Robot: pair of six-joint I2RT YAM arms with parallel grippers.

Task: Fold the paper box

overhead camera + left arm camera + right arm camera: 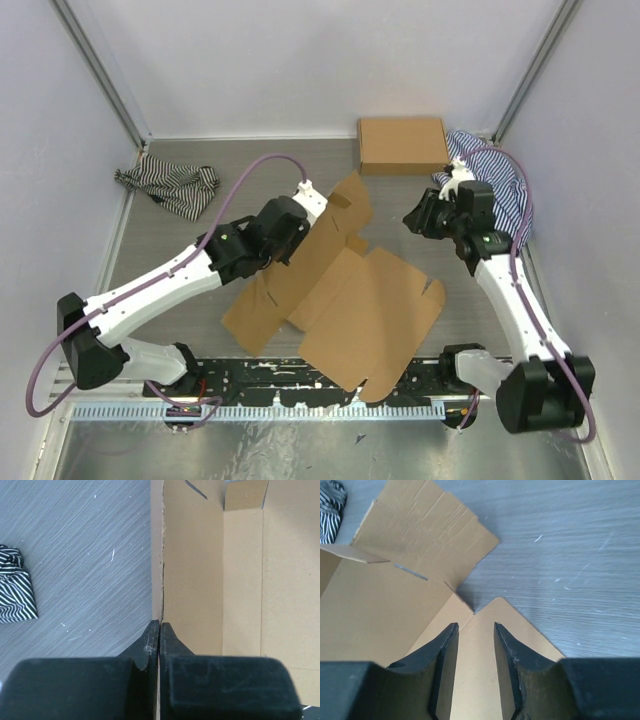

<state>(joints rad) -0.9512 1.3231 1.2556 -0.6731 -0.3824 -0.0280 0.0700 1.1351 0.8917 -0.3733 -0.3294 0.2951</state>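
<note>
The paper box (370,310) lies unfolded in the middle of the table, its left panel (300,270) raised at a slant. In the left wrist view my left gripper (159,625) is shut on the edge of that panel (200,580), with the thin cardboard pinched between the fingertips. From above, the left gripper (300,235) sits at the panel's upper edge. My right gripper (413,220) hovers by the box's far right corner. In its own view the right gripper (474,627) is open above a pointed flap (485,670), holding nothing.
A second, neat brown box (403,145) lies at the back. One striped cloth (170,187) is at the back left, and it also shows in the left wrist view as a cloth (14,587). Another cloth (497,175) is bunched behind the right arm. White walls enclose the table.
</note>
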